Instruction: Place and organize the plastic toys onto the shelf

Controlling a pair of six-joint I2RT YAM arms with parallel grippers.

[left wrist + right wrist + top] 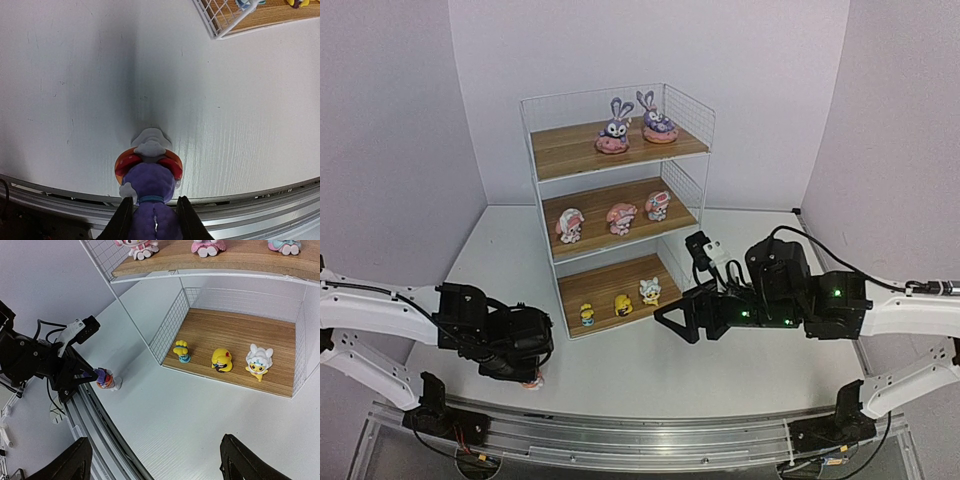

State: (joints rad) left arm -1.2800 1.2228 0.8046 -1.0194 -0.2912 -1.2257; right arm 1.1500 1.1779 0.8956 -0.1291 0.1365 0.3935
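**Plastic toys: eight on the shelf, one purple figure in the left pincer**

Plastic toys are sitting on all three boards of the shelf point(560, 152), which is standing in the centre of the top view, toward the back of the white counter point(620, 365). Two purple bunnies point(613, 128) are sitting side by side on the right half of the top board, with bare wood showing to their left. Three pink-and-white figures point(622, 217) are lining the middle board. Three small yellow figures point(623, 305) are standing in a spaced row on the bottom board.

Another purple figure point(150, 177) is at the lower left of the top view, just beside the metal rail point(620, 437) along the counter's near edge. The left pincer point(152, 212) is gripping it. Both black fingers are pressing the purple body from either side, and the orange, red and white end is pointing away from the wrist. That end is still resting on the counter.

The right pincer point(156, 460) is hanging with its jaws spread wide, holding nothing. It is hovering well above the counter at the centre right of the top view, near the front right corner of the bottom board. White wire grid is walling the sides and back of each tier, and the fronts are facing the arms.
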